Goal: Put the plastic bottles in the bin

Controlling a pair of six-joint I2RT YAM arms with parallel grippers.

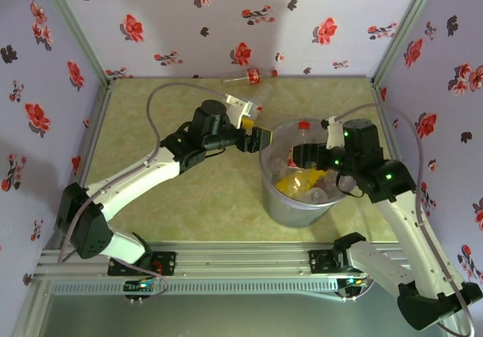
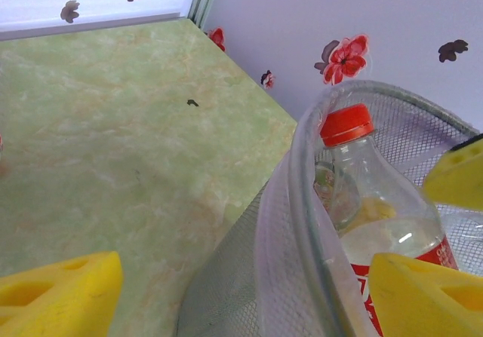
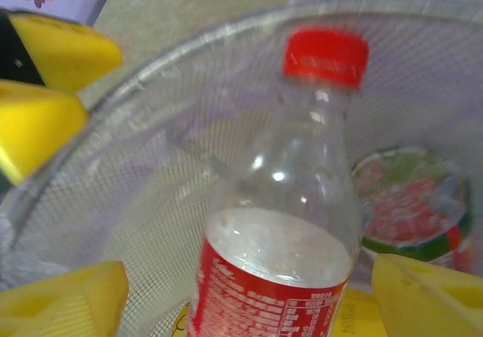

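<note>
Well, a clear red-capped bottle (image 3: 302, 201) (red label) stands inside the bin (image 1: 290, 205); left pincer (image 2: 241, 292) and right pincer (image 3: 249, 299) both gape; green marbled bench (image 2: 113, 126), flowered walls (image 1: 249, 20).

On your table (image 1: 189, 194) the bin (image 1: 290, 210) sits right of centre, toward the near edge, between the two arms. The left claw (image 1: 259, 137) is at the bin's left rim, with one finger outside the wall and the other over the inside. The right claw (image 1: 300, 156) reaches over the bin from the right. An upright bottle (image 3: 281, 224) stands inside the bin between its spread fingers, close to the rim. More bottles (image 1: 298, 182) lie lower in the bin, beneath and behind the upright one. Two bottles lie on the table toward the back wall, behind the bin and the left claw.
</note>
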